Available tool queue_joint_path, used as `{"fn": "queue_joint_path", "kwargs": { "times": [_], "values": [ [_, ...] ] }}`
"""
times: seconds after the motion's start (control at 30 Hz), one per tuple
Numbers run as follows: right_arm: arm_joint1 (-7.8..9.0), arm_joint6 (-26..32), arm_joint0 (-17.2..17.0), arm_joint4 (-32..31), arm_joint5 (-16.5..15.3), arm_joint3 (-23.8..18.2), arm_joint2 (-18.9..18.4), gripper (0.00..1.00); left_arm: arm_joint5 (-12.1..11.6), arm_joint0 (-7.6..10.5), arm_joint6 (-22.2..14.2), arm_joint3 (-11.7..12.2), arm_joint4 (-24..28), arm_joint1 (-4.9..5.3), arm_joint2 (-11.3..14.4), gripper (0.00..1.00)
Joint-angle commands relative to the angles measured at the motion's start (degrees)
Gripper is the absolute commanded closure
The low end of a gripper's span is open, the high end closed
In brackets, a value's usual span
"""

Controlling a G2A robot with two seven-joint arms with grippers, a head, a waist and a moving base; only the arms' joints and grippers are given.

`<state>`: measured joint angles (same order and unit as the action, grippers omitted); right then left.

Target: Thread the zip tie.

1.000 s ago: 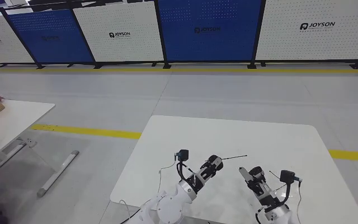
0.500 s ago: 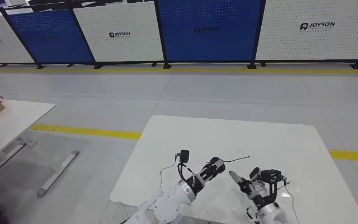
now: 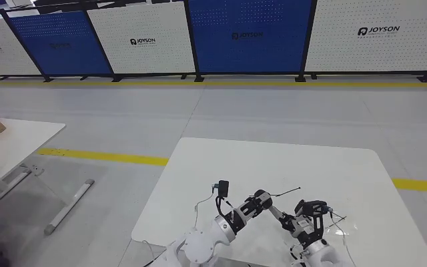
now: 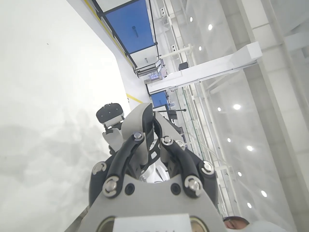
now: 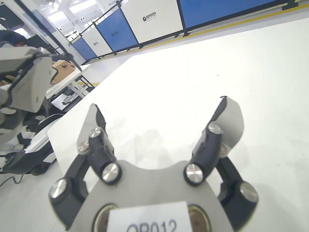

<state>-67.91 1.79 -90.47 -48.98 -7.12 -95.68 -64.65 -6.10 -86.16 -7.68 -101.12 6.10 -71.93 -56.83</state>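
A thin black zip tie [image 3: 285, 193] juts from my left gripper [image 3: 262, 198], which is shut on one end of it high above the white table [image 3: 267, 160]. In the left wrist view the tie [image 4: 176, 110] pokes out sideways past the closed fingertips [image 4: 147, 112]. My right gripper [image 3: 279, 215] stands open just beside and below the left one, empty. In the right wrist view its two fingers [image 5: 96, 114] spread wide over bare tabletop, with the left gripper [image 5: 26, 73] and the tie's long strap [image 5: 48, 33] off to one side.
The table's near edge [image 3: 143, 233] lies close to the arms. A second white table [image 3: 20, 140] stands off to the left with a cardboard box [image 5: 61, 67] on it. Blue and white pegboard panels [image 3: 247, 33] line the back beyond a yellow floor line.
The right arm has swung left and its open gripper has closed in on the left gripper. The left gripper has shifted slightly right with the zip tie.
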Motion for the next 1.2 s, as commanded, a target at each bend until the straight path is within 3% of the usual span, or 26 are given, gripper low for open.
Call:
{"fn": "queue_joint_path", "kwargs": {
  "times": [0.0, 0.13, 0.17, 0.2, 0.3, 0.43, 0.8, 1.17],
  "values": [
    [-0.04, -0.8, -0.1, -0.2, 0.0, -0.2, -0.1, 0.00, 0.1, 0.12, 0.4, 0.4, -0.2, -0.06, 0.2, 1.00],
    [-0.11, -4.4, -0.9, -1.6, -0.9, -0.6, -0.2, 0.00, 0.4, 0.78, 0.6, 1.2, 0.1, -0.29, 1.2, 1.00],
    [-0.14, -4.9, -1.0, -1.9, -0.9, -0.6, -0.2, 0.17, 0.4, 0.93, 0.7, 1.3, 0.1, -0.34, 1.4, 1.00],
    [-0.18, -5.1, -1.1, -2.2, -0.8, -0.7, -0.1, 0.54, 0.5, 1.11, 0.7, 1.5, 0.1, -0.40, 1.6, 1.00],
    [-0.29, -4.8, -1.0, -2.8, -0.6, -0.7, 0.2, 0.67, 0.8, 1.40, 0.9, 1.8, -0.1, -0.47, 1.9, 1.00],
    [-0.39, -3.8, -0.7, -2.4, -2.0, -0.5, 0.5, 0.77, 1.1, 1.46, 1.2, 1.9, -0.2, -0.52, 2.1, 1.00],
    [-0.30, -2.9, -1.1, -1.2, -6.1, -0.9, -0.6, 0.76, 1.5, 1.39, 1.1, 2.0, -1.5, -0.55, 2.9, 1.00],
    [-0.25, -3.4, -1.8, -2.0, -7.8, -1.7, -1.2, 0.73, 1.8, 1.54, 1.3, 2.4, -1.8, -0.58, 3.1, 1.00]
  ]
}}
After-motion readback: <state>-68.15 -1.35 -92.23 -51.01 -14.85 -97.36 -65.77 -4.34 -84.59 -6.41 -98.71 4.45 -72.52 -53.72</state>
